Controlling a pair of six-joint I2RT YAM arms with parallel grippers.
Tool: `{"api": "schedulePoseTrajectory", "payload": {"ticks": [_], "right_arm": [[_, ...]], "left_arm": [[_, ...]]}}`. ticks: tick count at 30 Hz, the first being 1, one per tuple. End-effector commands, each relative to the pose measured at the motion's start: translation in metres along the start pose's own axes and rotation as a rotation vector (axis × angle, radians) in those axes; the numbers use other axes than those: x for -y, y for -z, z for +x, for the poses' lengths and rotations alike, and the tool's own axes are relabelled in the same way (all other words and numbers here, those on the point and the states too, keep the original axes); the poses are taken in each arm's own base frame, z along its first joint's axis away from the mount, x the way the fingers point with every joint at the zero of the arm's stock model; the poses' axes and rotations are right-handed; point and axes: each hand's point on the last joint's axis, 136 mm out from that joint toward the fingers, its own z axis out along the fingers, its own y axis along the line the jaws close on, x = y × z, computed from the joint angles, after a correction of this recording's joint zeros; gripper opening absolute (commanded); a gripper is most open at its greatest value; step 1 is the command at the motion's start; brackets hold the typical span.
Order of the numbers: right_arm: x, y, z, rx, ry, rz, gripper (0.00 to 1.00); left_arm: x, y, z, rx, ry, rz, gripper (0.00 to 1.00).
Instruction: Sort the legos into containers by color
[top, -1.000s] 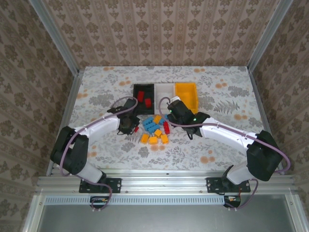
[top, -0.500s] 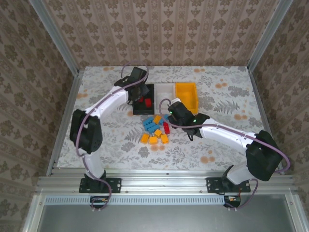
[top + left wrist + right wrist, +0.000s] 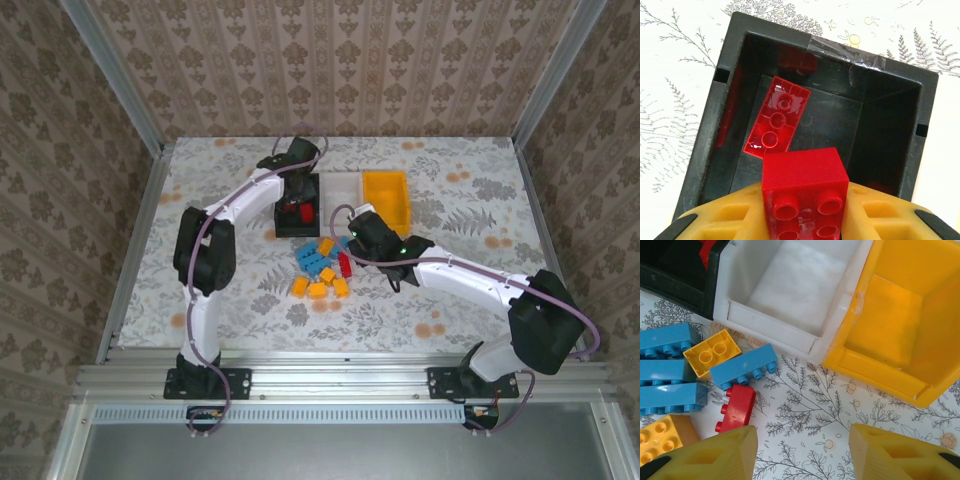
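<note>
Robot test cell, lab-type setup. Aluminium frame posts [image 3: 112, 70] box in a bench [image 3: 450, 300] skinned in floral print. Damask wallpaper [image 3: 340, 70] lines the walls like a staged backdrop. Left arm [image 3: 240, 200] and right arm [image 3: 460, 275] are bolted to a metal rail [image 3: 340, 380] at the near edge.

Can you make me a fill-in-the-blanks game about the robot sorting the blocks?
The brick in the left end effector is ___.
The bin under it is ___.
The white bin is ___.
The right end effector is ___, gripping nothing.
Missing words: red, black, empty, open.
</note>
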Motion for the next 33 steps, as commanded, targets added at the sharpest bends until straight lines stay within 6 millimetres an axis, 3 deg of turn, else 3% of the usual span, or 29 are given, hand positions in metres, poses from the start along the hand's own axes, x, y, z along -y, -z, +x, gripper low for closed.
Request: {"api": "schedulePoseTrajectory", "payload": {"ticks": [1,10,14,19,22,27,33], "right_arm": [[0.001,0.001,-0.001,0.004,-0.016,-0.007,0.53],[0.002,0.005,-0.002,0.005,-0.021,-0.01,0.53],[-0.004,0.006,0.004,-0.009,-0.027,-0.035,0.53],[-0.033,-0.014,0.032,-0.129,0.002,-0.091,0.54],[-0.047,-0.028,0.044,-0.184,-0.01,-0.114,0.54],[-0.059,-0.05,0.051,-0.227,-0.025,-0.117,0.56],[-0.068,-0.071,0.057,-0.262,-0.031,-0.114,0.54]], "left_arm": [[-0.002,-0.002,-0.003,-0.009,-0.045,-0.031,0.37],[-0.004,-0.011,0.003,-0.05,-0.057,-0.048,0.46],[-0.002,-0.001,0.0,-0.047,-0.051,-0.024,0.46],[0.002,0.05,-0.02,0.064,-0.043,0.078,0.5],[-0.007,0.082,-0.018,0.124,-0.043,0.136,0.56],[-0.039,0.1,0.021,0.162,-0.007,0.207,0.67],[-0.077,0.109,0.074,0.134,0.059,0.257,0.69]]}}
